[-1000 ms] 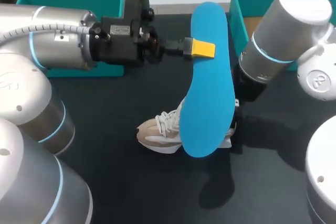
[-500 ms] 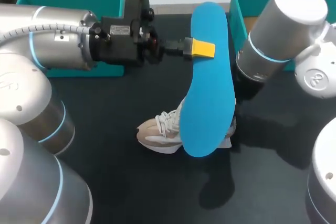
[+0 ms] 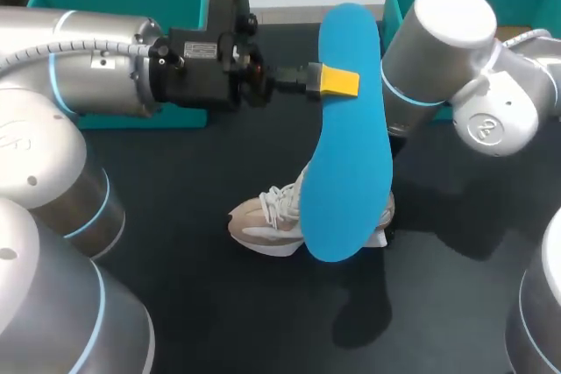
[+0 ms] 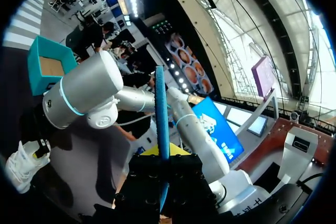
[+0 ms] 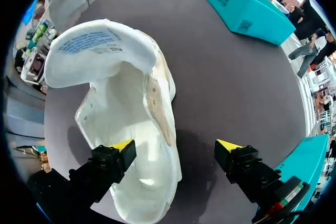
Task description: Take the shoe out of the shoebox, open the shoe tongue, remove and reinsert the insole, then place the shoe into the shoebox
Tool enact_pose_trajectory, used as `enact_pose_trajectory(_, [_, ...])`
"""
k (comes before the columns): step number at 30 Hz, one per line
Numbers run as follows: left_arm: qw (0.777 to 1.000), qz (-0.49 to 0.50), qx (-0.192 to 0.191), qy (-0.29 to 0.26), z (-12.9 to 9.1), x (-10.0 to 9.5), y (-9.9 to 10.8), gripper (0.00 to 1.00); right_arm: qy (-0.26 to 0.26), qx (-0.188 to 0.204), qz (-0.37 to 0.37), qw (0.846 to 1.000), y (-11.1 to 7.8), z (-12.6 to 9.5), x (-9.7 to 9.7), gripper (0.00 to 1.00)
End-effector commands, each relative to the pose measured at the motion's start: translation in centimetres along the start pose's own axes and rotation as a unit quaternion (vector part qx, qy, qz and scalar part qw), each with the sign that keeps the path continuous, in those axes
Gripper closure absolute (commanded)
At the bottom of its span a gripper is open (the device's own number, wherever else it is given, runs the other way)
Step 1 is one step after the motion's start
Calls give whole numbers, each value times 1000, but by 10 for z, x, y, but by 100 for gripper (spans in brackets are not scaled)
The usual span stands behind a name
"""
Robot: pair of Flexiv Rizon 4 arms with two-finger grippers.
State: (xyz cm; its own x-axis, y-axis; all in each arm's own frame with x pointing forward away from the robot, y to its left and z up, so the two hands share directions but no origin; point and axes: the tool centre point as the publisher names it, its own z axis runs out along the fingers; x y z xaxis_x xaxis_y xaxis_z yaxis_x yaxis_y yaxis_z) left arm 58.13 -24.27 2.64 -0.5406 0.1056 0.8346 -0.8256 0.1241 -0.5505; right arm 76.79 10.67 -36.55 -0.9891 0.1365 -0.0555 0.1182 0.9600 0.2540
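Now, right arm [image 3: 438, 41]: has lowered over the heel of the shoe [image 3: 263, 223] and swung toward the middle; left arm [image 3: 96, 67] unmoved.
Right pincer [image 5: 177, 148]: fingers apart, over the shoe's heel opening.
Left pincer [image 3: 339, 81]: clamped on the insole [image 3: 351, 146], held above the shoe.
Insole: blue, smooth, thin, foot-shaped.
Shoe: beige-white, laced, tongue bent open, on the dark surface [image 3: 175, 304].

Blue insole [image 3: 351, 137] aloft above beige shoe [image 3: 267, 223], near teal shoebox [image 3: 396, 8].
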Motion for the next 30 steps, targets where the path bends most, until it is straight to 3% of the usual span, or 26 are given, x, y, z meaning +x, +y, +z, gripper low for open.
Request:
enact_pose_trajectory(1, [1000, 0, 3, 0, 1, -1, 3, 100, 11, -1, -4, 1000, 6, 33, -4, 0])
enact_pose_trajectory(2, [1000, 0, 3, 0, 1, -1, 3, 100, 13, -1, -4, 1000, 6, 34, -5, 0])
enact_pose_trajectory(3, [1000, 0, 3, 0, 1, -1, 3, 100, 16, 0, -4, 1000, 7, 35, -5, 8])
enact_pose_trajectory(4, [1000, 0, 3, 0, 1, -1, 3, 100, 20, 5, -3, 1000, 7, 35, -5, 53])
enact_pose_trajectory(5, [1000, 0, 3, 0, 1, -1, 3, 100, 21, 6, -3, 1000, 7, 36, -5, 61])
enact_pose_trajectory(7, [1000, 0, 3, 0, 1, -1, 3, 100, 25, 10, 0, 1000, 6, 37, -4, 91])
enact_pose_trajectory(8, [1000, 0, 3, 0, 1, -1, 3, 100, 28, 13, 1, 1000, 5, 38, -3, 100])
enact_pose_trajectory(22, [1000, 0, 3, 0, 1, -1, 3, 100, 43, 30, 18, 998, 2, 37, 7, 100])
enact_pose_trajectory(30, [1000, 0, 3, 0, 1, -1, 3, 100, 62, 22, 102, 993, 2, 11, 20, 100])
